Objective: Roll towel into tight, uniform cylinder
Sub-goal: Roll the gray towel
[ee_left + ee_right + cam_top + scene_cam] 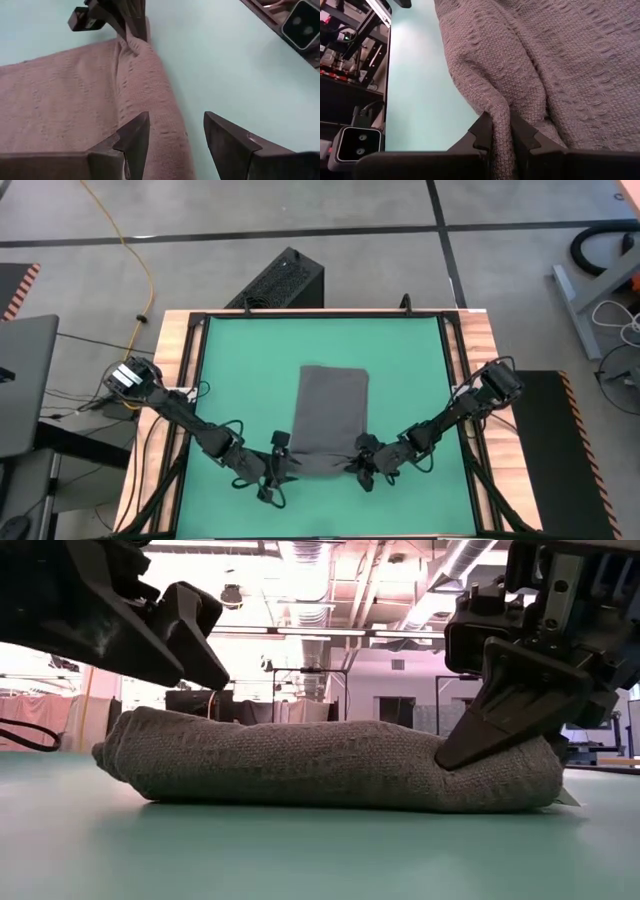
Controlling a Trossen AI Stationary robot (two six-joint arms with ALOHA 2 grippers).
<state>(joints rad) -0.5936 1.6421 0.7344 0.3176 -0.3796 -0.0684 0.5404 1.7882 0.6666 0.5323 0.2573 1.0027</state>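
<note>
The dark grey towel [333, 402] lies flat on the green mat, and its near edge is rolled into a thick low roll [330, 765] that rests on the mat. My left gripper [176, 135] is open and hovers just above the roll's left end [130, 745], clear of the cloth. My right gripper [501, 135] is shut on the cloth at the roll's right end [358, 465]. The left wrist view also shows the right gripper's fingers [131, 22] farther along the roll. My right gripper pinches a raised fold of the towel [501, 117] between its two fingers, at the right end of the roll. The fingers [480, 735] slant down from above and from the table's right. The roll's underside stays on the mat, and the cloth bunches up between the fingers.
The green mat [230, 360] has bare room left, right and far of the towel. Wooden table borders [175, 380] frame it. A black box [285, 280] stands beyond the far edge. A small camera unit [355, 142] sits at the mat's near side.
</note>
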